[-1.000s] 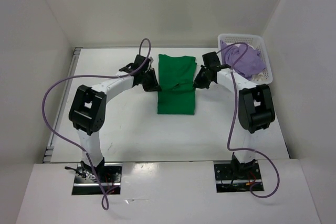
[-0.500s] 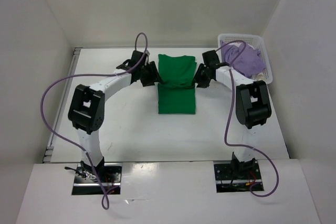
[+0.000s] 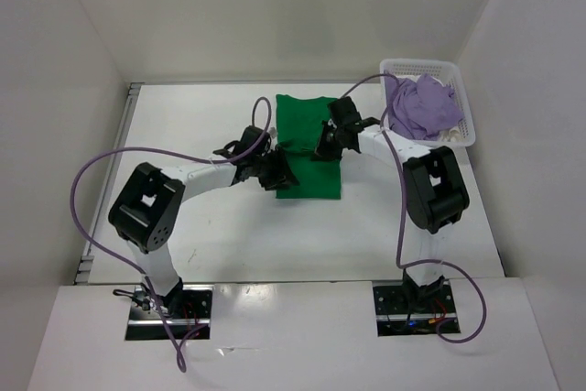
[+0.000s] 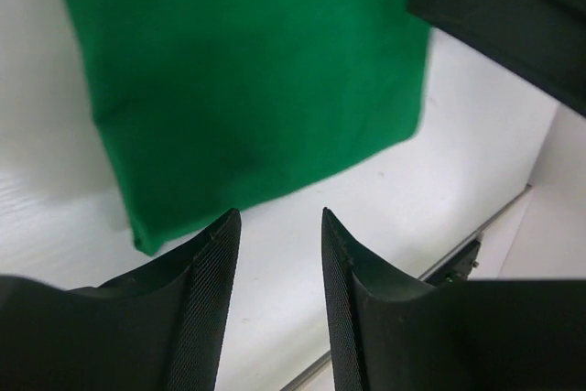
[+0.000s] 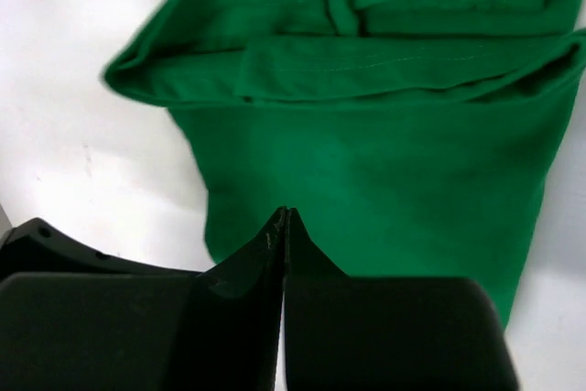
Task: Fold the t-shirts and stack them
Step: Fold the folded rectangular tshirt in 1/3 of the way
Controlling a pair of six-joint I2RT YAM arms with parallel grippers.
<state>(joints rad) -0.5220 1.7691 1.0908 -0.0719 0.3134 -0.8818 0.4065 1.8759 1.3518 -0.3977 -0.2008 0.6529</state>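
Observation:
The bright green t-shirt (image 3: 309,182) lies folded in the middle of the table. My left gripper (image 3: 279,177) hovers at the shirt's near left corner; in the left wrist view it (image 4: 279,214) is open over bare table, with the green shirt (image 4: 247,70) just beyond its tips. My right gripper (image 3: 326,142) is over the middle of the shirt; in the right wrist view it (image 5: 287,212) is shut, with no cloth between the jaws and the green shirt (image 5: 366,162) below. The lavender t-shirt (image 3: 423,105) is bunched in the basket, and a bit of cream-white t-shirt (image 3: 452,135) shows under it.
A white perforated basket (image 3: 419,64) stands at the far right corner of the table. White walls close in the table on the left, back and right. Purple cables loop from both arms over the table's near half.
My left gripper has moved from the shirt's left edge toward me to its near left corner. My right gripper has moved left from the shirt's right edge to over its middle.

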